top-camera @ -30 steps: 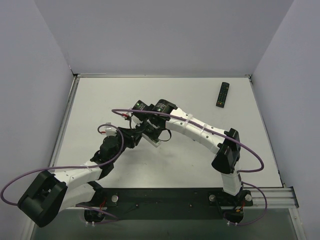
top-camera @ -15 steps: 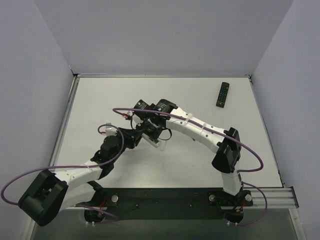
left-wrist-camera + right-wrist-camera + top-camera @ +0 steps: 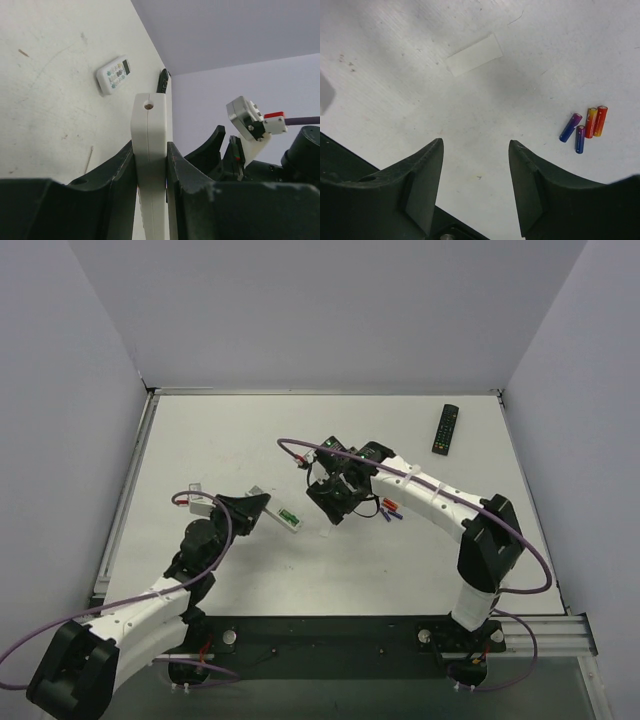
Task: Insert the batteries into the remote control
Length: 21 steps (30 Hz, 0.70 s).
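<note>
Seen from above, a white bench (image 3: 200,430) enclosed by pale walls, with two robot arms reaching in from its near edge. The left claw (image 3: 252,508) is closed on the remote control (image 3: 149,115), a slim white bar. In the left wrist view the bar stands edge-on, pinched between the two dark fingers (image 3: 120,170), and its free end points toward the near right. In the top view a small green patch, the batteries (image 3: 289,517), sits in the remote close to its free end, just beyond the claw. It is too small to tell one cell from two. The right claw (image 3: 332,506) is near the middle of the bench, a little right of the remote's free end and not touching it. The right wrist view shows its jaws spread wide with nothing between them, only bare bench below. A thin white rectangular plate (image 3: 474,55) lies flat on the bench ahead of that claw. Off to its right, two blue and purple cells (image 3: 570,128) and two red cells (image 3: 599,120) lie close together in a loose row. A black remote (image 3: 446,428) lies near the far right corner. The left wrist view also shows a wider white remote (image 3: 114,74) with buttons, lying flat on the bench farther off.
</note>
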Tool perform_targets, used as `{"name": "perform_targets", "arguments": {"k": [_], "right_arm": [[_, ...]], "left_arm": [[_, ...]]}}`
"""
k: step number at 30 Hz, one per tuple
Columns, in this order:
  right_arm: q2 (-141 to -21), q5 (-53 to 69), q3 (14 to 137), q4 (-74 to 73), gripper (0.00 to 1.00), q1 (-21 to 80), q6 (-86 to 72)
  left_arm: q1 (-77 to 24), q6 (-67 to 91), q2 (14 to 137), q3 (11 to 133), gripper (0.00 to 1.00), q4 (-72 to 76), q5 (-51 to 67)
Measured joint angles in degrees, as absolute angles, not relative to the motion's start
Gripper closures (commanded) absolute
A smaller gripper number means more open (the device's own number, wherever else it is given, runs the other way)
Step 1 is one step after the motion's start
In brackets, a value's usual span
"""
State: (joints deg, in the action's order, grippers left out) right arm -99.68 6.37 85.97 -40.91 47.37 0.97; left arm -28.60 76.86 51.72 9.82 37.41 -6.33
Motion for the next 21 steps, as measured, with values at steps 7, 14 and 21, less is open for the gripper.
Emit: {"name": "perform_targets", "arguments": {"k": [7, 14, 21], "right_arm": [[-104.5, 5.6, 82.1, -35.5, 0.50, 46.6, 5.1], [-111.8, 3.1, 82.5, -27.8, 0.50, 46.6, 4.4], [-118.2, -1.8, 84.6, -23.0, 0.51, 46.6, 1.4]], "left_arm": [[-27.2, 74.2, 40.5, 2.9, 1.00, 30.8, -7.6], [-27.1, 73.1, 28.0, 2.2, 1.00, 21.4, -8.3], [-27.1, 73.0, 21.1, 2.2, 1.00, 14.2, -8.3]]}}
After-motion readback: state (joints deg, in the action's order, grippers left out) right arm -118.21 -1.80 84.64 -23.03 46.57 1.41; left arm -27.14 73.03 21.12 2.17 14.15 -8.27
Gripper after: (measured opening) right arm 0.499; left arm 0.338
